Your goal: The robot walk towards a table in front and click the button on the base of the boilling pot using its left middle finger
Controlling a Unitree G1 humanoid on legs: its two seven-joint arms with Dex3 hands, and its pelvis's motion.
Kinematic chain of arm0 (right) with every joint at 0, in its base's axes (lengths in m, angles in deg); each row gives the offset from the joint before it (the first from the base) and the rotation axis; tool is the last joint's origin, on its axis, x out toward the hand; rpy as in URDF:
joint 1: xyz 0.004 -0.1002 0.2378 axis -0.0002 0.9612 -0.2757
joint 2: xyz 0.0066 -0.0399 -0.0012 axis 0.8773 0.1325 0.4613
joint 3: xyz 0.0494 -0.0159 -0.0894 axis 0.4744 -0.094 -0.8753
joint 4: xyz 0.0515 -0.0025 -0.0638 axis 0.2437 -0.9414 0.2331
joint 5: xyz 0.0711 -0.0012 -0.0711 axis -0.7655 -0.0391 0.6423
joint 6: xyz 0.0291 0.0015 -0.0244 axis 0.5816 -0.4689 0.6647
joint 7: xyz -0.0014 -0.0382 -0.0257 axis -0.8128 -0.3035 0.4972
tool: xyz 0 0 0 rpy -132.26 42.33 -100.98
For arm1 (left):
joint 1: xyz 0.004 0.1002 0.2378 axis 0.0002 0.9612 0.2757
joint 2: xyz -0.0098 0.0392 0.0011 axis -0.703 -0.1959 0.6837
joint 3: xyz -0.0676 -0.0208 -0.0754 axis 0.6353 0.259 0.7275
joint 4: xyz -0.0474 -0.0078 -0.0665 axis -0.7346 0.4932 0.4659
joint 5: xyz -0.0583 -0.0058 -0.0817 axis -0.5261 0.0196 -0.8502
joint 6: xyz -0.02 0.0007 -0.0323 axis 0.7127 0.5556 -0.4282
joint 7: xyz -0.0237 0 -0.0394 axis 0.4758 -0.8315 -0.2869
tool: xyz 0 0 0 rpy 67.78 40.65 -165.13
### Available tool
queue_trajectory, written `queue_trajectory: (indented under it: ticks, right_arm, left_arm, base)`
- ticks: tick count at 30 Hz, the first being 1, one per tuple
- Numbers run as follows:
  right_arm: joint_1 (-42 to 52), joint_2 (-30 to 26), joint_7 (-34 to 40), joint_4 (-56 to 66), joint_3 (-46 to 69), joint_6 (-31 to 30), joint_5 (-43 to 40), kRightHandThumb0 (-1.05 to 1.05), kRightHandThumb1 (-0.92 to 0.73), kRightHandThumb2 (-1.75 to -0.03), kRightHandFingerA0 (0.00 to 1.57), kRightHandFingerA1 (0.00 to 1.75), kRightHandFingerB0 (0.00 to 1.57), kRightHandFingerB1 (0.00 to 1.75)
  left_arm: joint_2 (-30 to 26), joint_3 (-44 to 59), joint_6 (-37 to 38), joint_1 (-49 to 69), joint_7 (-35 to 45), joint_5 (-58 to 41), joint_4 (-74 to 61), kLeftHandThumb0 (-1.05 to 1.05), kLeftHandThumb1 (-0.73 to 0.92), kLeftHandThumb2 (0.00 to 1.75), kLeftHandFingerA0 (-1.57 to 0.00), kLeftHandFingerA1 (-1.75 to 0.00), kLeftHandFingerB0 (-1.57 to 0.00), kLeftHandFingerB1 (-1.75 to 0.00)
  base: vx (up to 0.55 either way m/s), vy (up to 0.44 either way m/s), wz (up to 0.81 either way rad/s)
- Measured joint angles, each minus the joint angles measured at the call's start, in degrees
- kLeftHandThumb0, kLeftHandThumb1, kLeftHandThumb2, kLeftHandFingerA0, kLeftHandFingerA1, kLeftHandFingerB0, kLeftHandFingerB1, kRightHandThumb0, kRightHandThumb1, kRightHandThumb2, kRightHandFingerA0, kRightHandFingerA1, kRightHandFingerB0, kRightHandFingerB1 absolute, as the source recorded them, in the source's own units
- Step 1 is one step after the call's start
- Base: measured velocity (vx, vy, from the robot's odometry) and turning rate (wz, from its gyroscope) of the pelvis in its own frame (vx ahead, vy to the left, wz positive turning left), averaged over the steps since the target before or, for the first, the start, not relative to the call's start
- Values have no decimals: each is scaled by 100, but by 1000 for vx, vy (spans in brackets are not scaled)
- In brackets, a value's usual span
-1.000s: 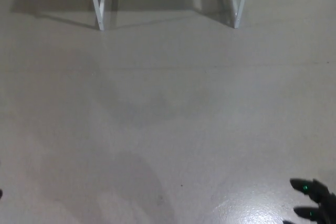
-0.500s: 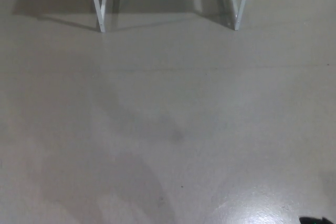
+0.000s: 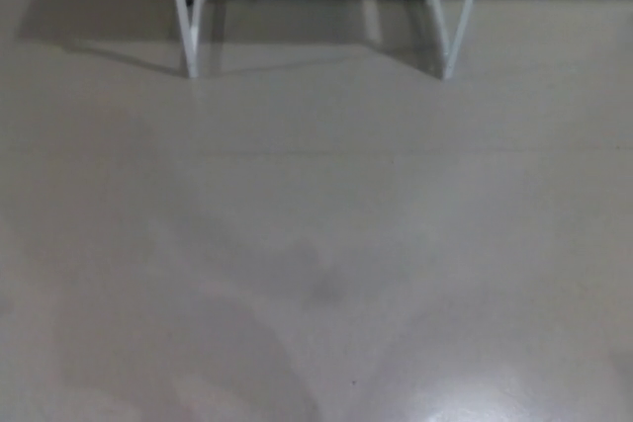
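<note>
Neither robot hand shows, so their state cannot be told. The grey floor (image 3: 316,244) fills the head view. At the top stand two white worktop legs (image 3: 186,17), well apart; the pot and its button are out of sight

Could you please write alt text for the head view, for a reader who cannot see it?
A bare, pale grey floor fills most of the frame, with faint shadows and a glare patch near the bottom edge. At the top stand two pairs of white table legs, one left and one right, against a light wall. No tabletop, pot or robot hand is in view.
</note>
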Motion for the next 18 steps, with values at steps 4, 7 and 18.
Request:
queue_trajectory:
  ticks: [4, 7, 18]
  right_arm:
    - [-290, 24, 0, -124, 5, 7, -4, -5, -38, -83, 34, 59, 19, 51]
    - [-535, 34, 0, -215, 8, 12, -7, -10, -37, -84, 34, 60, 18, 52]
    - [-21, -125, -113, -150, 77, 211, -58, -10, -39, -84, 30, 58, 17, 51]
  left_arm:
    - [-67, -19, 61, -229, -24, 1, 17, -21, 48, 57, -20, -44, -9, -25]
    - [-84, -27, 89, -418, -37, 1, 83, -20, 50, 56, -21, -43, -11, -27]
    - [77, -144, 228, -94, -8, 1, 94, -21, 50, 56, -22, -43, -10, -26]
  base:
    - [183, 100, 4]
    - [188, -26, 7]
    - [276, -198, 17]
